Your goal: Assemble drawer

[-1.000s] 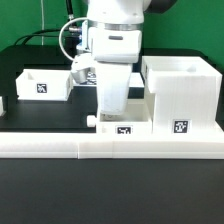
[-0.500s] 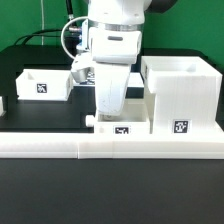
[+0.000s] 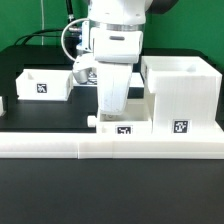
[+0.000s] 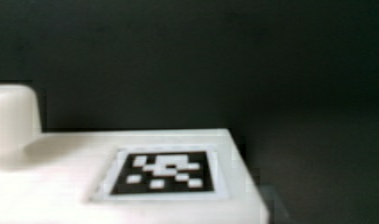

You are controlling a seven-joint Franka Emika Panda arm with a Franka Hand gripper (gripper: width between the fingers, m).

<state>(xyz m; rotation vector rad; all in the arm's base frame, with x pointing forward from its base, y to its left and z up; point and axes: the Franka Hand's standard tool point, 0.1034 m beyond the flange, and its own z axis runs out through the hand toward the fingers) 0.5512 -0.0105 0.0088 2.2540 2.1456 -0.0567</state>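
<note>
A small white tray (image 3: 122, 126) with a knob (image 3: 91, 120) and a square tag lies against the front rail, next to the large boxy housing (image 3: 181, 95) on the exterior view's right. My gripper (image 3: 112, 110) hangs straight down onto this tray; its fingertips are hidden at the tray's top. The wrist view shows the tray's tagged face (image 4: 165, 172) and its knob (image 4: 8, 118) very close, with no fingers showing. A second small tray (image 3: 45, 85) sits at the exterior view's left.
The long low white L-shaped border rail (image 3: 60, 146) runs along the front of the black table. Cables hang behind the arm. The edge of a white part (image 3: 2, 104) shows at the exterior view's far left.
</note>
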